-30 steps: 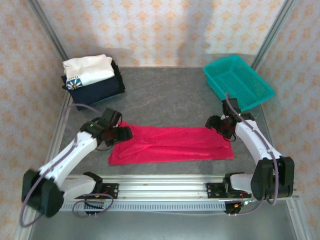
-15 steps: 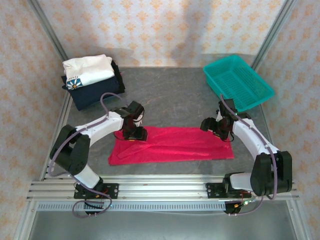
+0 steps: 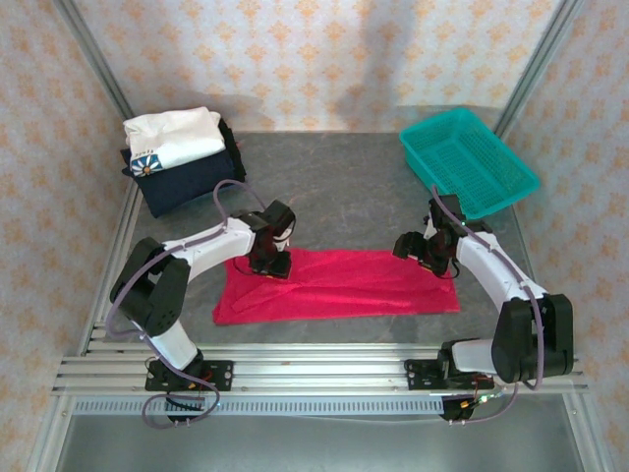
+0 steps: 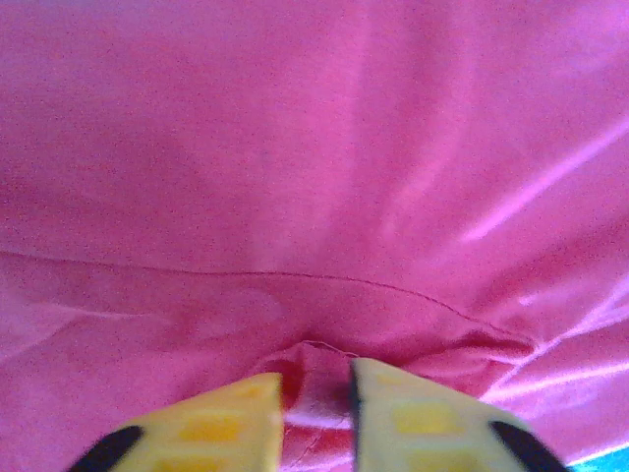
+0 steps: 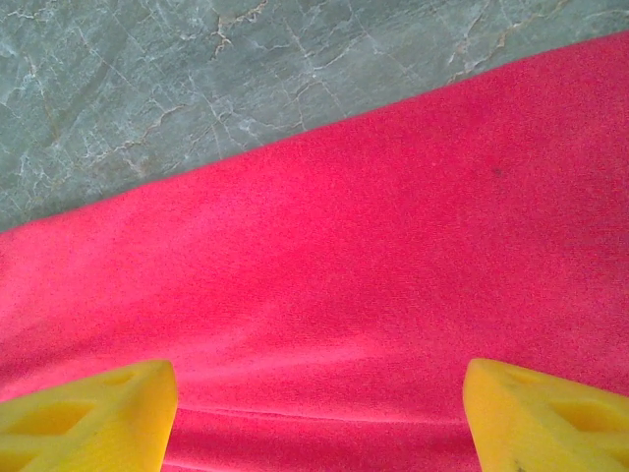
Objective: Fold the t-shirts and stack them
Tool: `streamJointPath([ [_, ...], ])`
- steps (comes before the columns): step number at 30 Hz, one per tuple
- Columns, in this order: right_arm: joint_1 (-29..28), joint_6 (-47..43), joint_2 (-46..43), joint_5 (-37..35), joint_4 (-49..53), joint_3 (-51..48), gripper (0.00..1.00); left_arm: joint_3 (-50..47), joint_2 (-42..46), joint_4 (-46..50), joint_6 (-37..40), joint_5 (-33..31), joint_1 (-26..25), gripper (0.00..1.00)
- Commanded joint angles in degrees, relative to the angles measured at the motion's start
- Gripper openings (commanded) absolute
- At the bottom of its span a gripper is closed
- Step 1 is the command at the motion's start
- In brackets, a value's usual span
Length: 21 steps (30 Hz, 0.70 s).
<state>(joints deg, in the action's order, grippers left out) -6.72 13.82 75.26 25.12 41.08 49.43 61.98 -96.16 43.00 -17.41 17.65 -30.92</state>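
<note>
The red t-shirt [image 3: 344, 285] lies folded into a long strip across the near middle of the table. My left gripper [image 3: 270, 267] is down on the strip's far left edge. In the left wrist view a small ridge of the red cloth [image 4: 295, 147] is pinched between the yellow fingers [image 4: 221, 423] of the left gripper [image 4: 316, 403]. My right gripper [image 3: 430, 262] hovers over the strip's far right end. In the right wrist view the right gripper [image 5: 319, 413] stands open, with flat red cloth [image 5: 393, 246] below its wide-apart fingertips. A white t-shirt [image 3: 172, 138] with a blue emblem lies folded on a navy t-shirt [image 3: 187, 185] at the back left.
A teal mesh basket [image 3: 469, 162] sits at the back right, just beyond the right arm. Grey stone tabletop [image 3: 334, 187] stretches between the stack and the basket. A metal rail [image 3: 314, 369] runs along the near edge, and patterned walls close in the sides.
My left arm swung in from the shirt's left end onto its far left edge, and its jaws closed on the cloth. The right gripper shifted slightly inward from the shirt's far right edge.
</note>
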Motion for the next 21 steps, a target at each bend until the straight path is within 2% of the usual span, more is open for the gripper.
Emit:
streamJointPath([
  [1, -0.05, -0.93, 0.32, -0.75, 0.14, 0.91, 0.76, -1.21, 1.05, 1.08, 0.37, 0.0, -1.02, 0.13],
  [5, -0.05, -0.82, 0.52, -1.01, -0.05, 1.37, 0.76, -2.63, 4.01, 1.3, -1.12, 0.06, -2.24, 0.0],
  [14, -0.05, -0.58, 1.15, -1.36, -1.0, 1.66, 0.76, -11.91, 14.12, -0.59, -8.68, -0.17, -9.84, 0.0],
  [15, -0.05, -0.48, 1.35, -1.4, -1.17, 1.64, 0.76, -13.28, 15.03, -1.33, -9.68, -0.14, -10.81, 0.02],
  [16, -0.05, -0.47, 1.55, -1.4, -1.46, 1.55, 0.76, -14.19, 15.45, -1.68, -10.6, -0.27, -11.58, 0.12],
  [18, -0.05, -0.29, 2.14, -1.3, -1.78, 1.48, 0.76, -14.38, 15.85, -1.69, -11.71, -0.43, -12.96, 0.4],
  [19, -0.06, -0.23, 2.49, -1.13, -1.79, 1.66, 0.76, -14.03, 16.4, -1.49, -12.07, -1.38, -13.74, 0.5],
  [21, -0.05, -0.13, 3.07, -1.0, -1.84, 1.86, 0.76, -12.27, 17.74, -1.02, -12.78, -2.81, -14.1, 0.63],
])
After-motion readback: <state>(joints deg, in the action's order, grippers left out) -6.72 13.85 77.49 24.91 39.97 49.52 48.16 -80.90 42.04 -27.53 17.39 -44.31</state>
